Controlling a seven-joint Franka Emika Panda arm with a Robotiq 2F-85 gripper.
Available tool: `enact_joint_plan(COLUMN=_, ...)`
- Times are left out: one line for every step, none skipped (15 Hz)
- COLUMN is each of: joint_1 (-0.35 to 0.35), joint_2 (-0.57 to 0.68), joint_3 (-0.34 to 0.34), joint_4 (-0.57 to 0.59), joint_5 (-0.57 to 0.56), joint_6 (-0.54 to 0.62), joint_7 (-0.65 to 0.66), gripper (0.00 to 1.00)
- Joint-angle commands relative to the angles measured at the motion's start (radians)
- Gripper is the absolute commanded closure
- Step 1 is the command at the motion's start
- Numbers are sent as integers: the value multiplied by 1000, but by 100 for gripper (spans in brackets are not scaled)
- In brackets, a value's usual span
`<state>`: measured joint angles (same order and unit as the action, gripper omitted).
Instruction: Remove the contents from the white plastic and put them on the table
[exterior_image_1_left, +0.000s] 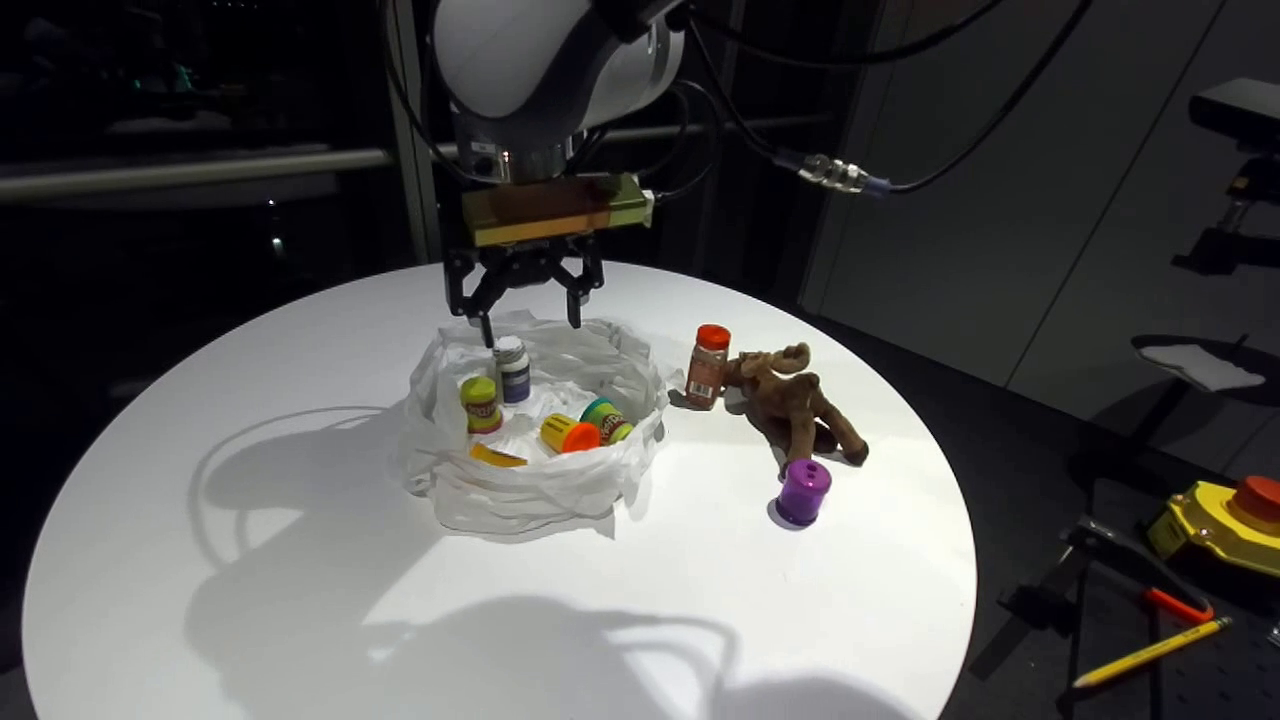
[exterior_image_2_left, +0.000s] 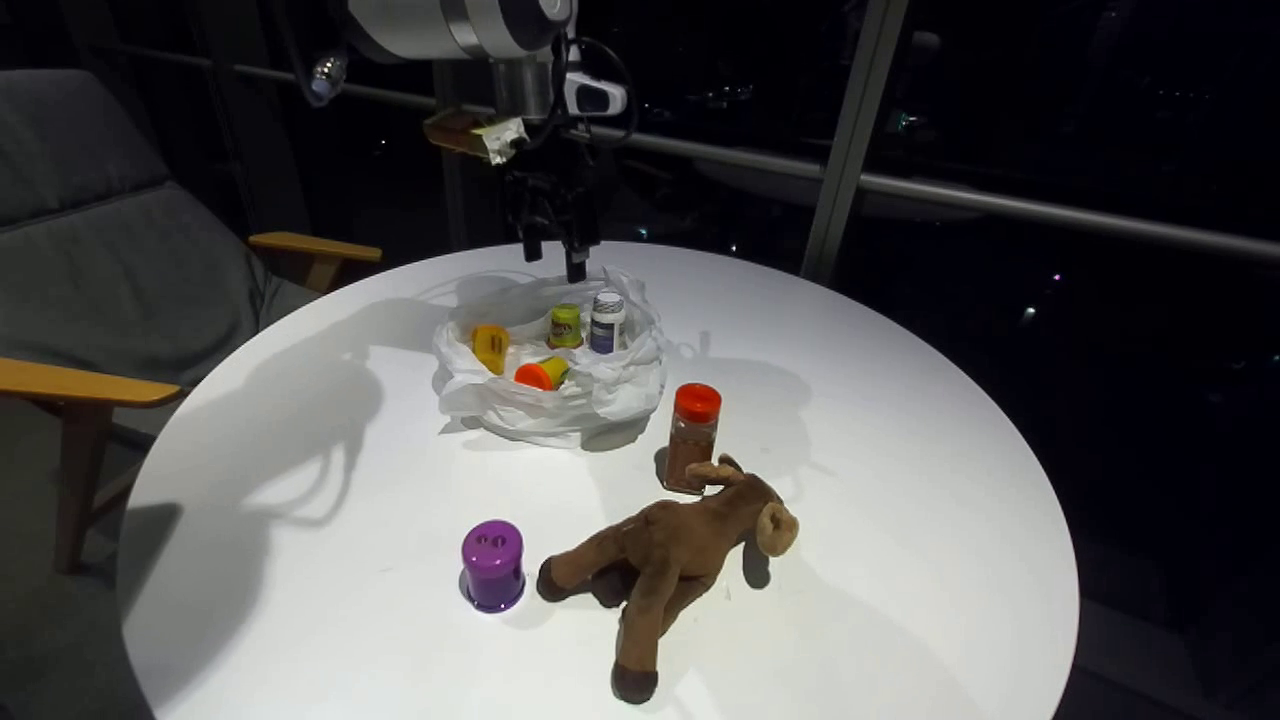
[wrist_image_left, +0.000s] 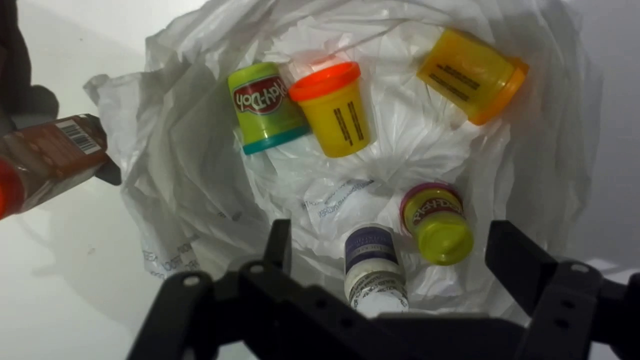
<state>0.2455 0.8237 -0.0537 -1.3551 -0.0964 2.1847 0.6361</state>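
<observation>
Wrist view: end effector (wrist_image_left: 389, 237), spread wide, above plastic bag (wrist_image_left: 200, 160)

Inside the bag: two Play-Doh tubs (wrist_image_left: 265, 100), two orange-lidded yellow tubs (wrist_image_left: 345, 122), one white bottle (wrist_image_left: 371, 250). Outside the bag, on the table (exterior_image_2_left: 900, 500): red-capped jar (exterior_image_2_left: 691, 450), near; brown plush animal (exterior_image_2_left: 672, 540) and purple two-hole pencil sharpener (exterior_image_2_left: 493, 570), further off.

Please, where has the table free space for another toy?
In an exterior view, the table is bare between its left rim and the plastic bag, and in front of it; crowded around the plush toy, red-lidded jar and purple container.
</observation>
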Motion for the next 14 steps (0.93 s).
enact_joint_plan(joint_1=11, joint_2=98, joint_3=-30, joint_4=124, joint_5=7, joint_6=25, joint_7=65, gripper=0)
enact_joint_plan(joint_1=12, joint_2=119, joint_3=-37, joint_4=145, joint_5=5, joint_6=28, joint_7=80, gripper=0)
enact_joint_plan(joint_1=11, joint_2=138, joint_3=-41, joint_4=167, joint_5=5, joint_6=24, joint_7=89, gripper=0)
enact_joint_plan(joint_1=12, joint_2=158, joint_3=-48, joint_4=191, joint_5=1, joint_6=19, joint_7=100, gripper=0)
enact_joint_plan(joint_1=14, joint_2=175, joint_3=-56, joint_4=213, joint_5=-3, joint_6=16, joint_7=114, gripper=0)
enact_joint_plan(joint_1=14, joint_2=192, joint_3=-62, joint_4=238, joint_5=-6, joint_6=17, joint_7=122, gripper=0)
enact_joint_plan(joint_1=12, joint_2=211, joint_3=-67, joint_4=266, joint_5=-7, joint_6=11, joint_7=128, gripper=0)
enact_joint_plan(joint_1=10, joint_2=227, joint_3=-69, joint_4=291, joint_5=-7, joint_6=5, joint_7=131, gripper=0)
enact_joint_plan(joint_1=7, joint_2=243, joint_3=-72, joint_4=318, joint_5=-5, joint_6=0, joint_7=132, gripper=0)
enact_joint_plan(joint_1=3, joint_2=258, joint_3=-72, joint_4=345, joint_5=-2, joint_6=-7, joint_7=131, gripper=0)
enact_joint_plan(joint_1=0, joint_2=274, joint_3=-75, joint_4=371, joint_5=-1, joint_6=-12, joint_7=132, gripper=0)
enact_joint_plan(joint_1=-5, joint_2=289, joint_3=-75, joint_4=397, joint_5=2, joint_6=-20, joint_7=130, gripper=0)
enact_joint_plan(joint_1=-10, joint_2=305, joint_3=-70, joint_4=422, joint_5=7, joint_6=-29, joint_7=126, gripper=0)
enact_joint_plan(joint_1=-16, joint_2=318, joint_3=-66, joint_4=444, joint_5=11, joint_6=-39, joint_7=120, gripper=0)
